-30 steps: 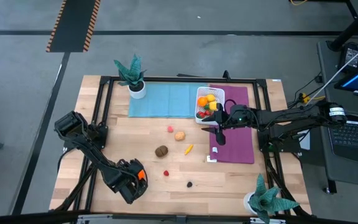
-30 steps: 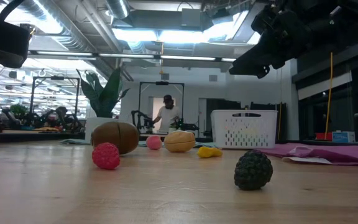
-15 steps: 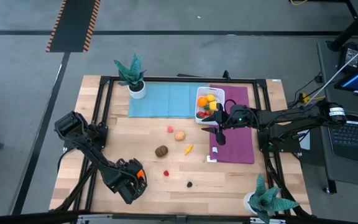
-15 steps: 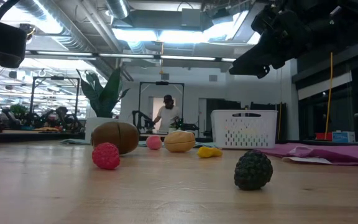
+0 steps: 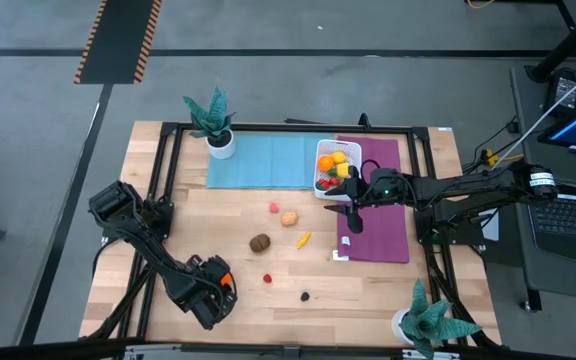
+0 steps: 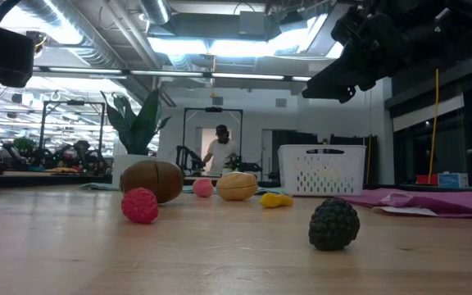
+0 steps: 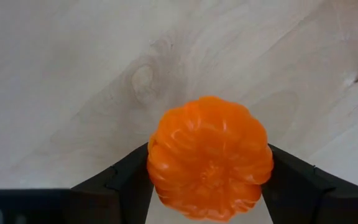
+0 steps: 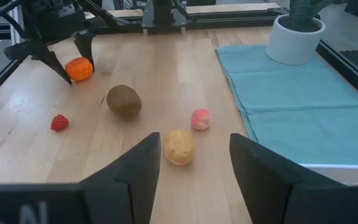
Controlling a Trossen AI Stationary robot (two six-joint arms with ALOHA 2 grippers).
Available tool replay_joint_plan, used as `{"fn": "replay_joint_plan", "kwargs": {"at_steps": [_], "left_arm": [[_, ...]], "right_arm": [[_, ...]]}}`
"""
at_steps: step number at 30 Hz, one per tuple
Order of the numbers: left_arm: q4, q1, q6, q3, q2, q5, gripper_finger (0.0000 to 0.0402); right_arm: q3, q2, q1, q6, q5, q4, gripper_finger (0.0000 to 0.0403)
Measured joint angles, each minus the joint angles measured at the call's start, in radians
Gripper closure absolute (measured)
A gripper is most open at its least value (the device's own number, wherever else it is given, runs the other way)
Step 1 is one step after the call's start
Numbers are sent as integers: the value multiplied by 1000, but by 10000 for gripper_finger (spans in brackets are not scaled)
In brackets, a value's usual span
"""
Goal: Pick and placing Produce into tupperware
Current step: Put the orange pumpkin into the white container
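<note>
Behind the pale wooden counter (image 5: 228,240) the low view looks into a bright workshop hall, where a person stands far off. On the counter we see the small white translucent plastic tupperware container (image 5: 334,167) sitting where the light-blue flat mat (image 5: 258,160) meets the purple flat mat (image 5: 378,215), and it already holds several toy pieces — orange, yellow, red and green ones.

We judge the task roughly half done. Loose on the wood are a brown kiwi-like piece (image 5: 259,242), a tan knobbly round piece (image 5: 289,217), a small pink piece (image 5: 273,207), a little yellow piece (image 5: 304,239), a red raspberry-like piece (image 5: 266,278) and a dark bumpy berry (image 5: 305,296).

Our left gripper (image 7: 209,186) is down at the counter's near left corner, its fingers (image 7: 120,180) closed against both sides of a ribbed orange toy tangerine (image 7: 210,167), which looks lifted just clear of the wood. Our right gripper (image 8: 194,155) hangs above the edge of the purple mat, just beside the container, holding nothing, with its fingers (image 8: 129,171) spread fairly wide.

The tangerine is well apart from the container, so it has nearly the whole counter to cross. The loose pieces lie between, and the right arm sits close to the container's near side, so we would carry high and mind that arm. Two teal potted plants (image 5: 212,122) (image 5: 426,320) stand at opposite corners, out of the path.
</note>
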Motion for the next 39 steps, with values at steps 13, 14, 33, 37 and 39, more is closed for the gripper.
{"fn": "replay_joint_plan", "kwargs": {"at_steps": [13, 14, 33, 37, 39], "left_arm": [[-36, -5, 135, 14, -132, -216, 165], [-34, -5, 150, 14, -134, -239, 165], [773, 234, 1064, -118, -137, -310, 165], [1018, 284, 1278, -143, -138, -241, 165], [1178, 314, 1389, -170, -138, -171, 165]], "right_arm": [[0, 0, 0, -26, -1, 0, 208], [0, 0, 0, -36, -2, 0, 208], [0, 0, 0, -79, -45, 2, 208], [0, 0, 0, -81, -63, 1, 208], [0, 0, 0, -81, -63, 1, 208]]}}
